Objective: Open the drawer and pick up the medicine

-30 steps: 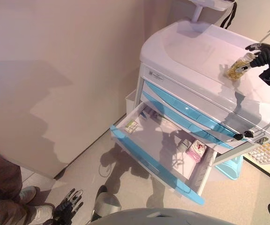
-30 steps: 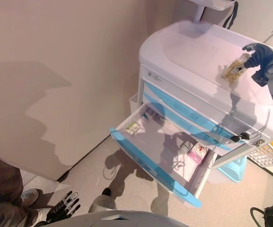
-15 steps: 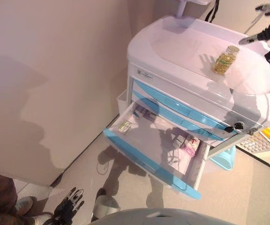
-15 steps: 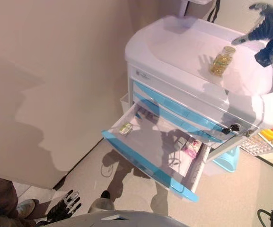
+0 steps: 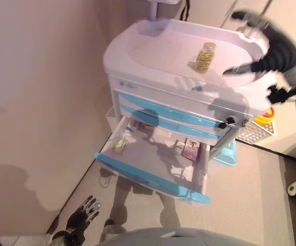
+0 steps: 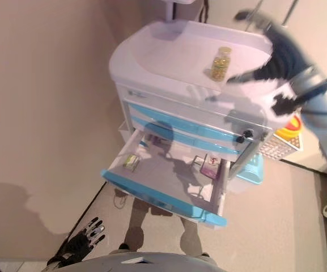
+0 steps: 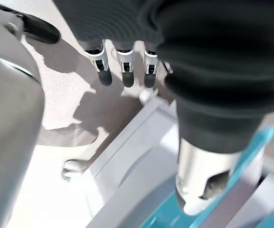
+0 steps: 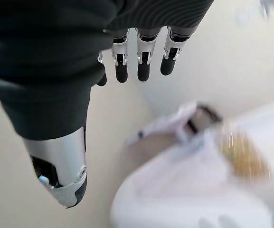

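Medicine bottle (image 5: 205,56): clear, yellow contents, pale cap; upright on the cart top, upper centre of the frame, with nothing holding it.
Cart top (image 5: 153,48): white, rimmed, rounded at the corners; bare apart from the bottle.
Right hand (image 5: 271,48): upper right of the frame, to the right of the bottle and apart from it, over the cart's right edge; motion-blurred; its fingers (image 8: 143,66) spread wide and straight, holding nothing.
Medical cart (image 5: 163,97): white body with blue-fronted drawers; a black key fob (image 5: 230,121) hangs at its right front corner.
Open drawer (image 5: 148,177): lowest one, pulled well out, centre of the frame; blue front edge.
Drawer contents: a small green-and-white box (image 5: 118,146) at the left end; a pink box (image 5: 191,150) and a smaller box just beside it at the right.
Left hand (image 5: 81,221): lower left of the frame, above the floor; fingers (image 7: 123,69) straight and relaxed, empty.
Floor (image 5: 250,205): beige, speckled.
Wall (image 5: 35,102): plain, pale, filling the left of the frame.
Beside the cart: a white basket (image 5: 251,134) at right, with a red-and-yellow item above it.
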{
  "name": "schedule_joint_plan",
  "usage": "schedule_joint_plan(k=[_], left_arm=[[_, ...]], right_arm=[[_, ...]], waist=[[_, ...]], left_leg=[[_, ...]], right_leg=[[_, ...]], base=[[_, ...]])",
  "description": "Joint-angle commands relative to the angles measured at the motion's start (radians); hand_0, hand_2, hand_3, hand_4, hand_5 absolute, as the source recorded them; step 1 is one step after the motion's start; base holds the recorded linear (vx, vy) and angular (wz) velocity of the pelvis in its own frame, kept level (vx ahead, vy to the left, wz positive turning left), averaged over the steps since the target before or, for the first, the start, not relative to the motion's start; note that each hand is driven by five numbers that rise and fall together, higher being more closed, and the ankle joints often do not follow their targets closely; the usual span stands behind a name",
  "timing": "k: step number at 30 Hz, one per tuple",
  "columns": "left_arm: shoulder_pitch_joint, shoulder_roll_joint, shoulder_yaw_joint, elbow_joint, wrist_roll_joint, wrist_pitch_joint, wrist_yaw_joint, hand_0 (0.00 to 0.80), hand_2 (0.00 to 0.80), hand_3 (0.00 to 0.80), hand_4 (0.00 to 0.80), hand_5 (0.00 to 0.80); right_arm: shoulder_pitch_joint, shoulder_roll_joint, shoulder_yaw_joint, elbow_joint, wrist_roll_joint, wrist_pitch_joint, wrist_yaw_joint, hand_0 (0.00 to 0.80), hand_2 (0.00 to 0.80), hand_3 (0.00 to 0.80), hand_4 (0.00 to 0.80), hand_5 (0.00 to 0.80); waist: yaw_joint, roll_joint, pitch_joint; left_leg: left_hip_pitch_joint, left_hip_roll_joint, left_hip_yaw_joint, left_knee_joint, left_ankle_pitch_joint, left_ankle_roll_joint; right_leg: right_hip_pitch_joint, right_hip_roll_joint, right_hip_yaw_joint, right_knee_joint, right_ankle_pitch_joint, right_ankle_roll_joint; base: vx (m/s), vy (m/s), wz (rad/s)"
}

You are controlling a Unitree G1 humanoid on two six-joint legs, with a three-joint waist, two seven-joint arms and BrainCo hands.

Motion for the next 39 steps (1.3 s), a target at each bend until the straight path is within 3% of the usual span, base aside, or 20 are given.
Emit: schedule_joint_plan(k=[1, 3, 8, 11, 15, 17, 20, 23, 26, 29, 32, 39], left_arm=[[-0.049, 0.051, -0.058, -0.019, 0.105, -0.067, 0.003, 0.0, 0.0, 0.0, 0.0, 0.0], [-0.073, 0.061, -0.08, -0.012, 0.145, -0.078, -0.003, 0.0, 0.0, 0.0, 0.0, 0.0], [-0.123, 0.084, -0.116, -0.01, 0.22, -0.08, -0.005, 0.0, 0.0, 0.0, 0.0, 0.0], [-0.154, 0.101, -0.169, 0.025, 0.383, -0.092, 0.001, 0.0, 0.0, 0.0, 0.0, 0.0], [-0.202, 0.143, -0.265, 0.058, 0.51, -0.123, -0.009, 0.0, 0.0, 0.0, 0.0, 0.0], [-0.235, 0.17, -0.327, 0.075, 0.633, -0.143, 0.053, 0.0, 0.0, 0.0, 0.0, 0.0], [-0.305, 0.225, -0.376, 0.084, 0.704, -0.165, 0.104, 0.0, 0.0, 0.0, 0.0, 0.0], [-0.373, 0.268, -0.407, 0.08, 0.707, -0.165, 0.132, 0.0, 0.0, 0.0, 0.0, 0.0], [-0.423, 0.284, -0.428, 0.091, 0.695, -0.179, 0.189, 0.0, 0.0, 0.0, 0.0, 0.0], [-0.457, 0.284, -0.418, 0.106, 0.679, -0.191, 0.238, 0.0, 0.0, 0.0, 0.0, 0.0], [-0.505, 0.309, -0.406, 0.115, 0.662, -0.215, 0.265, 0.0, 0.0, 0.0, 0.0, 0.0], [-0.575, 0.349, -0.383, 0.122, 0.607, -0.22, 0.277, 0.0, 0.0, 0.0, 0.0, 0.0]], right_arm=[[-0.009, 0.022, -0.015, -0.064, 0.081, -0.097, 0.101, 0.0, 0.0, 0.0, 0.0, 0.0], [0.032, 0.056, -0.004, -0.095, 0.155, -0.122, 0.172, 0.0, 0.0, 0.0, 0.0, 0.0], [0.152, 0.139, 0.008, -0.134, 0.298, -0.096, 0.349, 0.0, 0.0, 0.0, 0.0, 0.0], [0.213, 0.168, 0.031, -0.152, 0.372, -0.107, 0.494, 0.0, 0.0, 0.0, 0.0, 0.0], [0.24, 0.164, 0.064, -0.149, 0.458, -0.056, 0.588, 0.0, 0.0, 0.0, 0.0, 0.0], [0.256, 0.162, 0.09, -0.147, 0.512, -0.031, 0.689, 0.0, 0.0, 0.0, 0.0, 0.0], [0.258, 0.154, 0.124, -0.151, 0.633, 0.068, 0.807, 0.0, 0.0, 0.0, 0.0, 0.0], [0.289, 0.191, 0.181, -0.12, 0.71, 0.177, 0.86, 0.0, 0.0, 0.0, 0.0, 0.0], [0.355, 0.258, 0.244, -0.054, 0.676, 0.216, 0.859, 0.0, 0.0, 0.0, 0.0, 0.0], [0.429, 0.317, 0.281, 0.015, 0.608, 0.2, 0.894, 0.0, 0.0, 0.0, 0.0, 0.0], [0.46, 0.313, 0.286, 0.056, 0.6, 0.161, 0.914, 0.0, 0.0, 0.0, 0.0, 0.0], [0.486, 0.293, 0.256, 0.092, 0.646, 0.189, 0.932, 0.0, 0.0, 0.0, 0.0, 0.0]], waist=[[0.009, 0.017, -0.019], [-0.006, 0.021, -0.02], [-0.041, 0.026, -0.025], [-0.065, 0.029, -0.024], [-0.094, 0.032, -0.014], [-0.119, 0.038, -0.005], [-0.145, 0.038, 0.008], [-0.169, 0.039, 0.023], [-0.191, 0.046, 0.041], [-0.213, 0.054, 0.055], [-0.235, 0.059, 0.077], [-0.279, 0.068, 0.12]], left_leg=[[-0.026, 0.0, 0.009, 0.065, -0.065, 0.076], [-0.024, 0.0, 0.02, 0.065, -0.066, 0.075], [-0.018, -0.001, 0.049, 0.068, -0.072, 0.071], [-0.018, 0.0, 0.066, 0.078, -0.077, 0.072], [-0.018, 0.0, 0.082, 0.092, -0.084, 0.075], [-0.017, 0.001, 0.096, 0.099, -0.088, 0.076], [-0.021, 0.003, 0.112, 0.111, -0.095, 0.077], [-0.024, 0.009, 0.131, 0.127, -0.099, 0.075], [-0.023, 0.015, 0.148, 0.137, -0.1, 0.074], [-0.026, 0.02, 0.165, 0.148, -0.103, 0.074], [-0.041, 0.026, 0.175, 0.165, -0.105, 0.072], [-0.06, 0.026, 0.199, 0.182, -0.103, 0.066]], right_leg=[[-0.067, -0.013, -0.032, 0.076, 0.021, -0.014], [-0.071, -0.011, -0.024, 0.075, 0.023, -0.012], [-0.079, -0.009, -0.002, 0.073, 0.026, -0.008], [-0.09, -0.007, 0.015, 0.075, 0.03, -0.004], [-0.107, -0.004, 0.041, 0.079, 0.033, 0.001], [-0.121, 0.0, 0.06, 0.085, 0.034, 0.006], [-0.14, 0.005, 0.086, 0.091, 0.036, 0.009], [-0.16, 0.01, 0.114, 0.1, 0.038, 0.01], [-0.172, 0.015, 0.132, 0.101, 0.042, 0.009], [-0.188, 0.02, 0.15, 0.1, 0.047, 0.008], [-0.213, 0.024, 0.168, 0.104, 0.054, 0.003], [-0.251, 0.027, 0.198, 0.11, 0.065, -0.005]], base=[[-0.042, -0.006, -0.28], [-0.036, -0.005, -0.16], [-0.015, 0.0, -0.15], [-0.015, -0.01, -0.13], [-0.012, -0.01, -0.11], [-0.009, 0.003, -0.19], [-0.017, -0.016, -0.27], [-0.012, -0.03, -0.24], [-0.016, -0.017, -0.22], [-0.013, -0.013, -0.22], [-0.047, -0.004, -0.23], [-0.027, 0.019, -0.16]])
